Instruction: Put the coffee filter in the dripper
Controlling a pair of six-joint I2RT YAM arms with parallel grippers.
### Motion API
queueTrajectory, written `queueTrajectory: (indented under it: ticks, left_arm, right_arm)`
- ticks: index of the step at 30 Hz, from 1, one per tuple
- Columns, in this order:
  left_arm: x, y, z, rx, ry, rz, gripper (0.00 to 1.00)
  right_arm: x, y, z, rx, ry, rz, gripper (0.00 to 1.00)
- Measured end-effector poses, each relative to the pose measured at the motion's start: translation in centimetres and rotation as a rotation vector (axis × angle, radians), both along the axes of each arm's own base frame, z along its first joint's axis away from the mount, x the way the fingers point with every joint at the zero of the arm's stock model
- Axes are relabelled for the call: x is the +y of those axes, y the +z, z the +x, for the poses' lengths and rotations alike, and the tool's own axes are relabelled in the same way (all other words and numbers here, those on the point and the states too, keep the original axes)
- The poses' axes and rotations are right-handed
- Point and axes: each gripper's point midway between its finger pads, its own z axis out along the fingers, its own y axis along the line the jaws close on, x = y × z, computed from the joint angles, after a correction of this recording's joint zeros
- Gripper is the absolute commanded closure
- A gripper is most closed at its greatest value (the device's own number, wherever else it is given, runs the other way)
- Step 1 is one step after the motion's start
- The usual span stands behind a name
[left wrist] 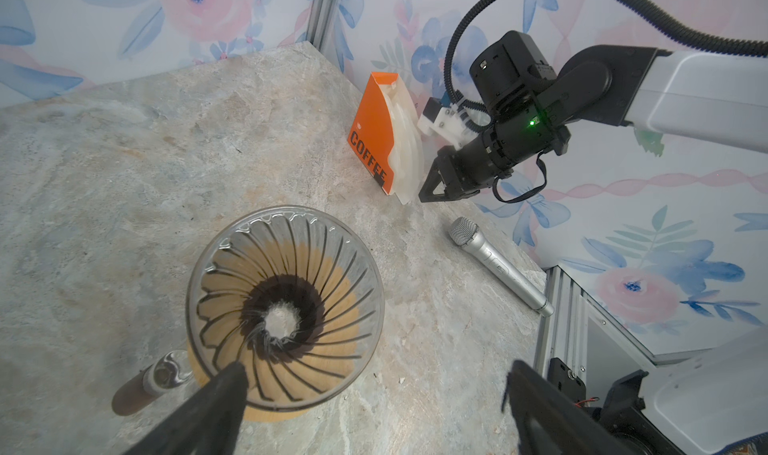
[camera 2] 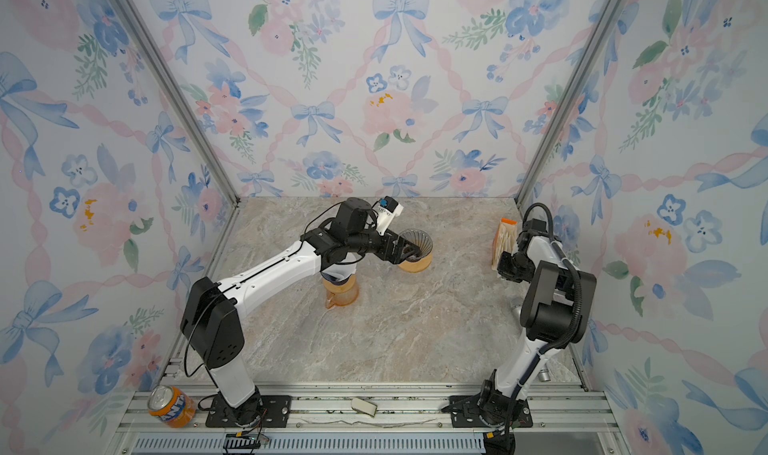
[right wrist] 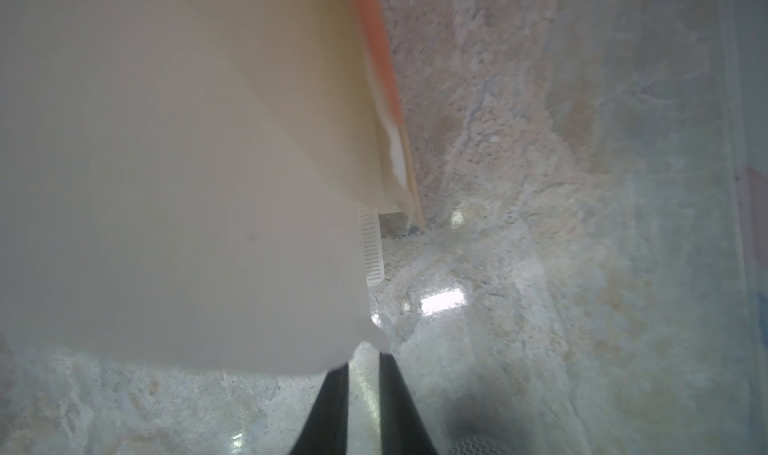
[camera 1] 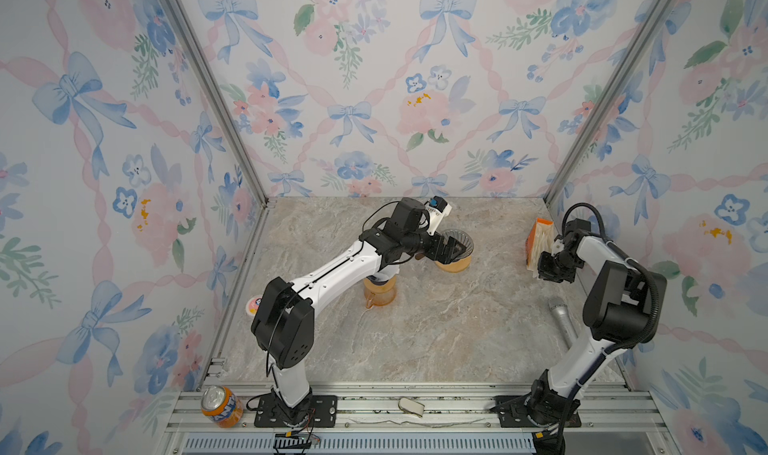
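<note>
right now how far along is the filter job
Done: nothing placed; the dripper is empty. In hand: the right gripper is at the filters in the orange holder, jaws almost together at a filter's corner; a grip cannot be confirmed. The left gripper stands open at the dripper, one finger over its rim. Left: pull a filter out, carry it over, seat it.

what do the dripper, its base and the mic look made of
The dripper looks like clear glass or plastic, glossy: the base shows through its ribbed wall. The base seems wood, tan, matte. The mic is probably metal: satin silver body, mesh head.
</note>
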Motion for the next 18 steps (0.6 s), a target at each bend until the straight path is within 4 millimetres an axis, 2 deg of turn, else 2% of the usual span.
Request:
queueTrajectory:
  ticks: [12, 18]
  left_arm:
    - [-0.4, 0.2, 0.4, 0.001, 0.003, -0.007, 0.02]
    - [-0.4, 0.2, 0.4, 0.003, 0.003, -0.008, 0.02]
  right_arm:
    - [-1.1, 0.3, 0.8, -0.025, -0.011, -0.042, 0.81]
    - [-1.1, -0.5, 1.1, -0.023, -0.009, -0.023, 0.88]
